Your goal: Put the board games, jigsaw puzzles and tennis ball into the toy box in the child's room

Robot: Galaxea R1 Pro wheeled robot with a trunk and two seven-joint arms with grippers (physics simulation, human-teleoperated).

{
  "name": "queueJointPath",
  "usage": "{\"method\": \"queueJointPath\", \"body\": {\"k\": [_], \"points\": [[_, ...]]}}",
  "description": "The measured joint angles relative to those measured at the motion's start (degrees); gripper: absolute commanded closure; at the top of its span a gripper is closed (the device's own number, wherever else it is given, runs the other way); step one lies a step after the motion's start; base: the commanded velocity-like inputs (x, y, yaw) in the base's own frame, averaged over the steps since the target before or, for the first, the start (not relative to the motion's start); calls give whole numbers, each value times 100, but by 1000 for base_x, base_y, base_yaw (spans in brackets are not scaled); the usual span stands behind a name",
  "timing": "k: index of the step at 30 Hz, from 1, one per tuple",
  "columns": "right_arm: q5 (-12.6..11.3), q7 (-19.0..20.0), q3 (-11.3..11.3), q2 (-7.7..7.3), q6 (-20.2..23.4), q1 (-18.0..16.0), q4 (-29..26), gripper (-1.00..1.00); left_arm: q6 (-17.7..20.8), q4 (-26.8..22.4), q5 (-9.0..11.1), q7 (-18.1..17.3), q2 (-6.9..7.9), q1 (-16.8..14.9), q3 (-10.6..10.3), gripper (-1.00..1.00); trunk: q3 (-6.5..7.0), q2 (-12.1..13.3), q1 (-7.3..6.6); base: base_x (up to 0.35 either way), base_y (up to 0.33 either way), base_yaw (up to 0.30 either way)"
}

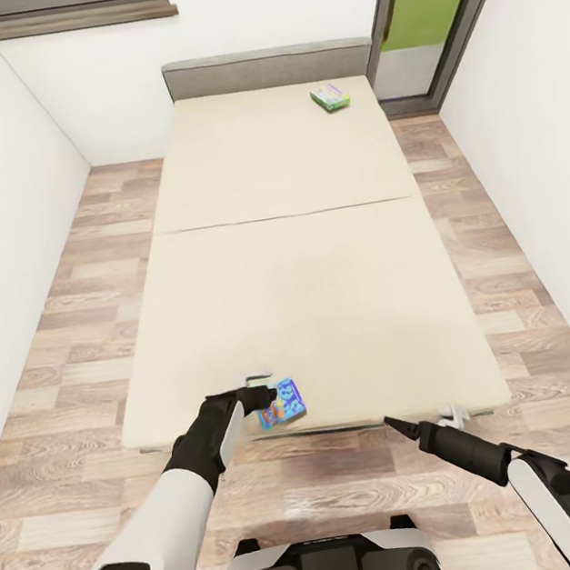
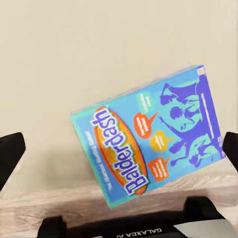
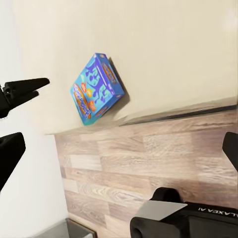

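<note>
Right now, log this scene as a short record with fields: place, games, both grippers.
place: long beige mattress bed with a low grey headboard, on wood-plank floor
near game: blue Balderdash box, lying near the bed's foot edge
far game: green and white printed box, lying near the headboard
left gripper: open, at the blue box, fingers on either side of it, not closed on it
right gripper: open, low over the floor at the bed's foot, holding nothing

Bed point(image 1: 293, 274), beige mattress, grey headboard, on wood-plank floor point(image 1: 66, 356).
Carried two board games: blue Balderdash box point(image 1: 283, 402) at the near edge; green-white box point(image 1: 330, 97) by the headboard, well apart.
</note>
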Motion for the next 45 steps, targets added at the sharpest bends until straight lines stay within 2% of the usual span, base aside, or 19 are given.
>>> {"method": "queueJointPath", "body": {"k": [2,5,8,10,13,16,20,22,26,35,45], "points": [[-1,0,-5,0,-2,0,17,-100,123,-68,-1,0,0,-2,5,-100,0,0,1,184,0,0],[2,-5,8,5,-5,0,41,-100,672,-500,-2,0,0,-5,17,-100,0,0,2,71,0,0],[8,-9,24,8,-5,0,51,-100,1502,-1149,0,0,0,-6,12,-100,1,0,2,22,0,0],[9,-12,23,8,-1,0,53,-100,1803,-1334,5,-2,0,-20,17,-100,1,1,3,9,0,0],[6,-15,15,7,6,0,55,-100,2014,-1434,12,7,0,-142,26,-100,1,1,3,5,0,0],[0,-20,4,5,17,0,52,-100,2103,-1370,13,16,0,-339,38,-100,1,1,3,2,0,0],[6,-26,-2,7,45,0,46,-100,2145,-942,19,17,0,-635,63,-100,1,1,3,0,0,0],[7,-31,-3,8,66,-2,28,-100,2143,-589,24,10,1,-900,76,-100,1,1,3,0,0,0],[-9,-34,-14,0,108,-5,6,-100,2159,-367,28,-4,1,-1088,88,-100,1,1,3,0,0,0],[-51,-34,-30,-41,321,-8,-44,-100,2155,-327,26,-192,0,-1153,78,-100,0,1,3,0,0,0],[-65,23,-36,-47,311,-7,-46,-100,2096,-298,17,-290,0,-1165,73,-100,0,1,3,0,0,0]]}}
